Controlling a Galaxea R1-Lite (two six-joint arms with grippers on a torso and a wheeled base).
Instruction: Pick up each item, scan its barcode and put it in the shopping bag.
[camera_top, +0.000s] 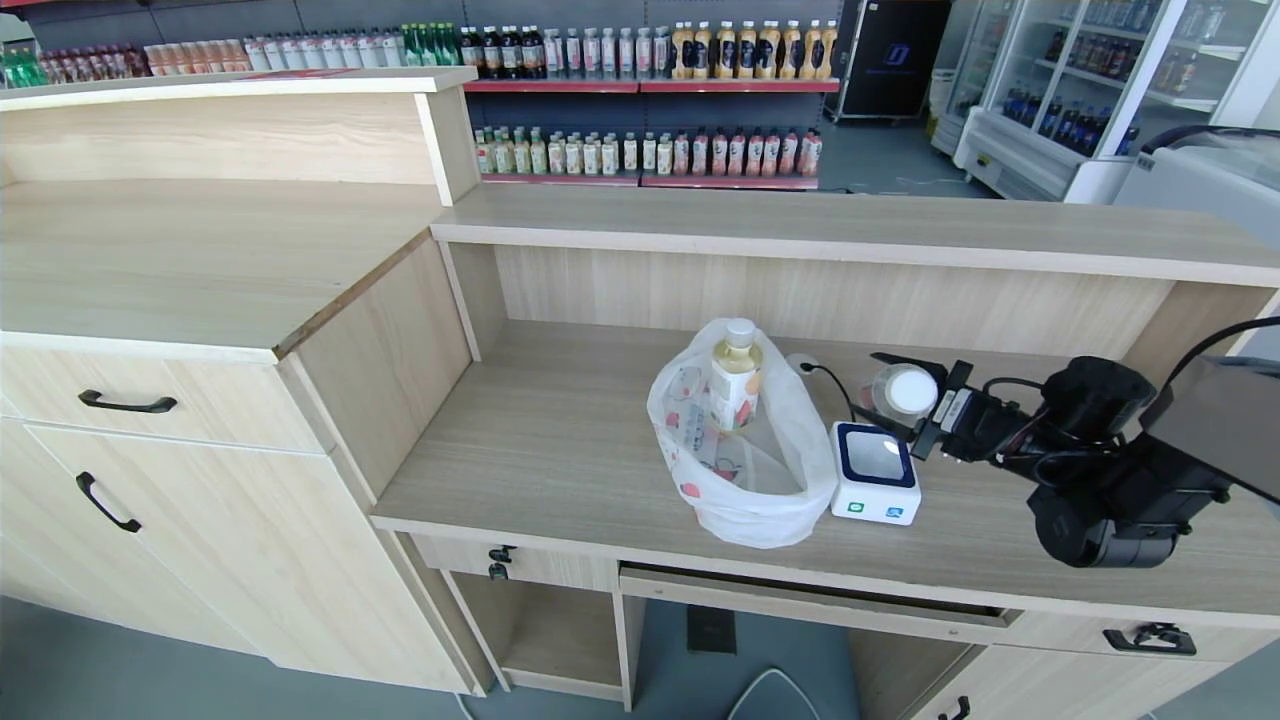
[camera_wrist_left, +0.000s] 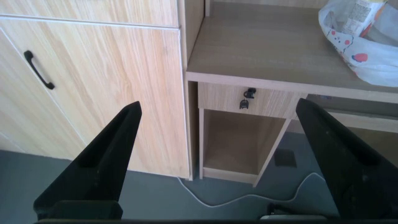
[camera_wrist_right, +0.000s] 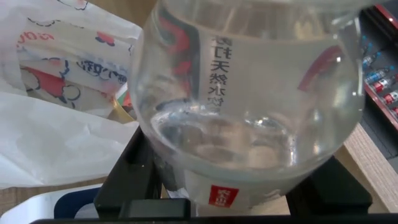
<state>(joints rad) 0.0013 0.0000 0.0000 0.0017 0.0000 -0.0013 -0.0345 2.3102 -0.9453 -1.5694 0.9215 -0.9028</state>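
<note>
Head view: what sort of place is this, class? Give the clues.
Probably a small shop's checkout: shelves of drink bottles behind, glass-door fridges, and a barcode scanner beside the shopping bag on the wooden counter.

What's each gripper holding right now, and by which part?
Right gripper grips the clear bottle around its body, one finger on each side. Left gripper is open and holds nothing.

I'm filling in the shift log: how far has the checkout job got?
Done: one tea bottle stands in the shopping bag. In hand: the right gripper is shut on a clear water bottle, held beside the scanner; whether it has been scanned cannot be told. Left: getting that bottle into the bag. The left gripper hangs open, low beside the desk.
</note>
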